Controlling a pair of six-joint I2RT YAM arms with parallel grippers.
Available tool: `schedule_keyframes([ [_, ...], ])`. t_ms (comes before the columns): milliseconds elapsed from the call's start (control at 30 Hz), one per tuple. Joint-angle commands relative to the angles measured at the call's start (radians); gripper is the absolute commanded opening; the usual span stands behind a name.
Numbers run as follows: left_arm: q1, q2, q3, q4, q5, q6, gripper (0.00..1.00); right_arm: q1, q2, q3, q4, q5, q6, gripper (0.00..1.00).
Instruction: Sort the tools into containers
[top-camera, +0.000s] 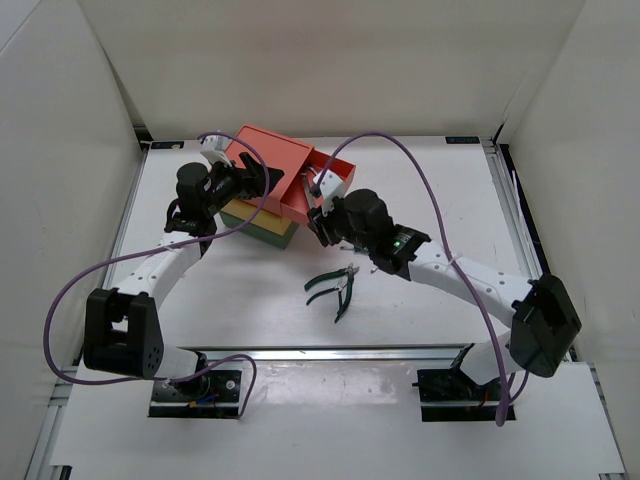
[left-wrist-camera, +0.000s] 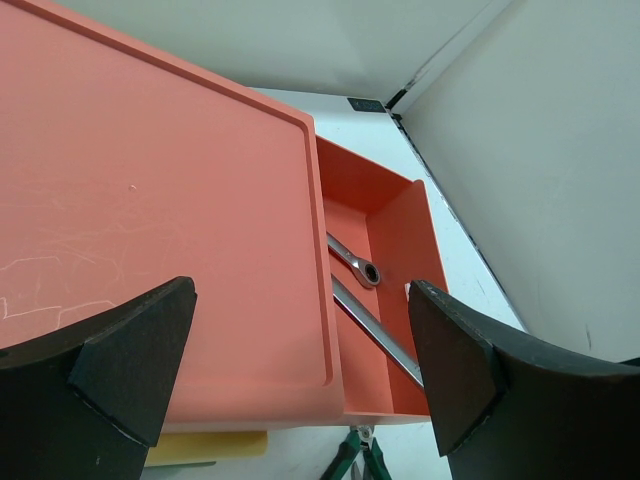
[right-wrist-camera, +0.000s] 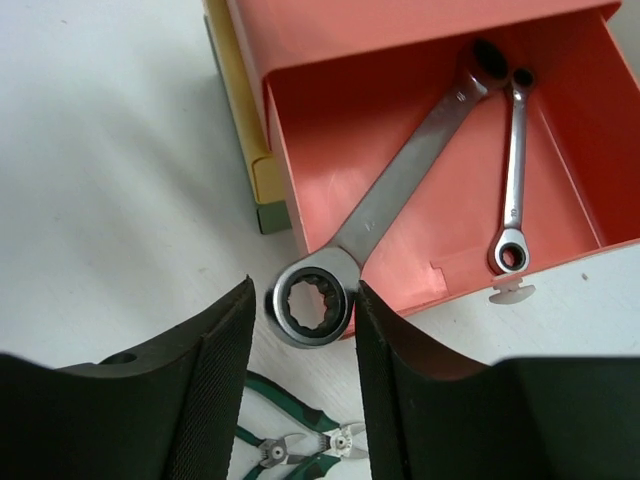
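The salmon-red drawer (right-wrist-camera: 390, 120) is pulled out of the top of the stacked boxes (top-camera: 262, 165). A large silver wrench (right-wrist-camera: 400, 180) lies slanted in it, its ring end sticking out over the front wall. A small wrench (right-wrist-camera: 513, 200) lies beside it. My right gripper (right-wrist-camera: 305, 300) is open and straddles the large wrench's ring end, with a gap at its left finger. My left gripper (left-wrist-camera: 300, 350) is open wide over the red box top (left-wrist-camera: 150, 200) and the drawer. Two green-handled pliers (top-camera: 335, 285) lie on the table. The screwdrivers are partly hidden beneath my right arm.
The yellow box (right-wrist-camera: 255, 150) and the dark green box (right-wrist-camera: 270, 215) sit under the red one, both closed. The red drawer's white knob (right-wrist-camera: 512, 292) faces the table's right side. White walls enclose the table (top-camera: 420, 200).
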Motion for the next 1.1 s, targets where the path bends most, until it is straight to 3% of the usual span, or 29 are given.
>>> schedule_keyframes([
  [0, 0.002, 0.048, -0.049, -0.179, 0.006, -0.008, 0.99, 0.007, 0.03, 0.051, -0.001, 0.064, -0.037, 0.48],
  [500, 0.0, 0.051, -0.049, -0.178, 0.003, -0.005, 0.99, 0.003, 0.144, 0.192, 0.068, 0.218, -0.087, 0.43],
  [633, 0.002, 0.054, -0.046, -0.179, 0.003, -0.005, 0.99, 0.004, 0.149, 0.243, 0.06, 0.232, -0.07, 0.53],
  [733, 0.005, 0.057, -0.045, -0.181, 0.0, -0.004, 0.99, 0.004, 0.049, 0.152, 0.161, 0.273, -0.043, 0.7],
  [800, 0.008, 0.057, -0.043, -0.177, 0.0, -0.007, 0.99, -0.002, 0.006, 0.094, 0.203, 0.337, -0.029, 0.67],
  [900, 0.018, 0.045, -0.046, -0.164, -0.018, -0.027, 0.99, -0.039, -0.055, 0.016, 0.209, 0.426, 0.043, 0.54],
  [1067, 0.074, 0.002, -0.049, -0.13, -0.098, -0.109, 0.99, -0.164, -0.098, -0.098, 0.193, 0.393, 0.276, 0.51],
])
